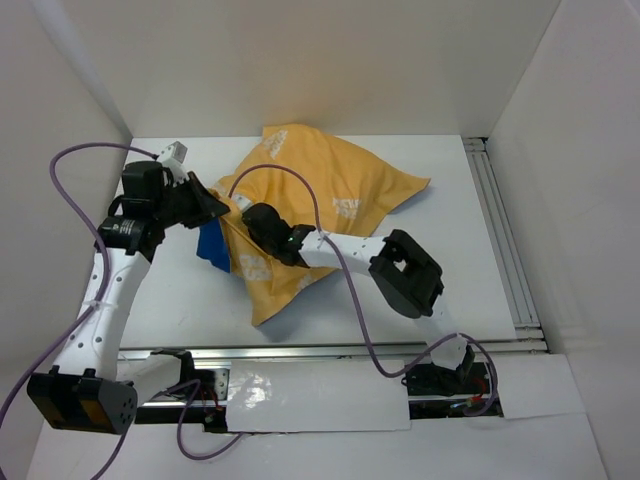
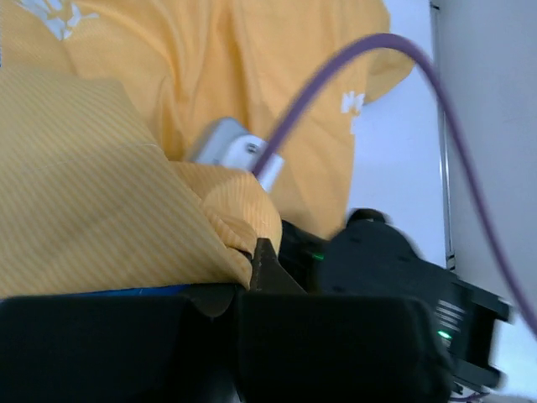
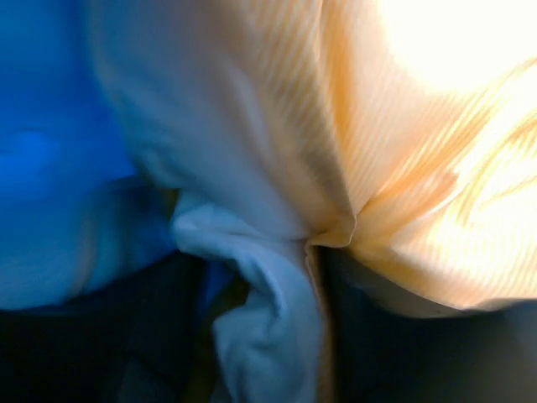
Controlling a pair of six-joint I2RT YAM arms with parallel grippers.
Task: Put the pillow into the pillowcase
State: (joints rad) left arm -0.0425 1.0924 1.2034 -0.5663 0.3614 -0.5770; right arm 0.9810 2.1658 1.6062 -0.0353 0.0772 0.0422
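A: Where do we put the pillowcase (image 1: 320, 190)?

B: Mid-worktop (image 1: 450, 260), orange-yellow side up. It looks puffed, and one corner runs out toward 2 o'clock. The blue side (image 1: 212, 248) peeks out at its 8 o'clock edge.

A: And the pillow (image 3: 252, 277)?

B: We can't see it from above. The right wrist view shows a white fold wedged between blue and yellow cloth. We read that as the pillow, mostly inside the case already.

A: Hands?

B: The left hand (image 1: 212, 207) is at the case's 9 o'clock edge, clamped tight on the yellow hem. Its wrist view shows the cloth bunched at the fingertip. The right hand (image 1: 255, 222) comes in from 4 o'clock and is buried at the mouth, just beside the left. Cloth covers its fingers, so we can't tell whether it stands wide or narrow, or whether it holds anything.

A: Handling?

B: Both things are light, soft and floppy, and neither is fragile. We expect the case to sag and fold shut wherever it isn't held. The pillow squashes easily but likely springs back and drags on the cloth.

A: Where do we take hold?

B: For the case, we'd take the hem at the mouth, one layer only, and keep it lifted. For the pillow, we'd pinch a corner or the edge trim, since a grip on the middle would only gather loose stuffing.
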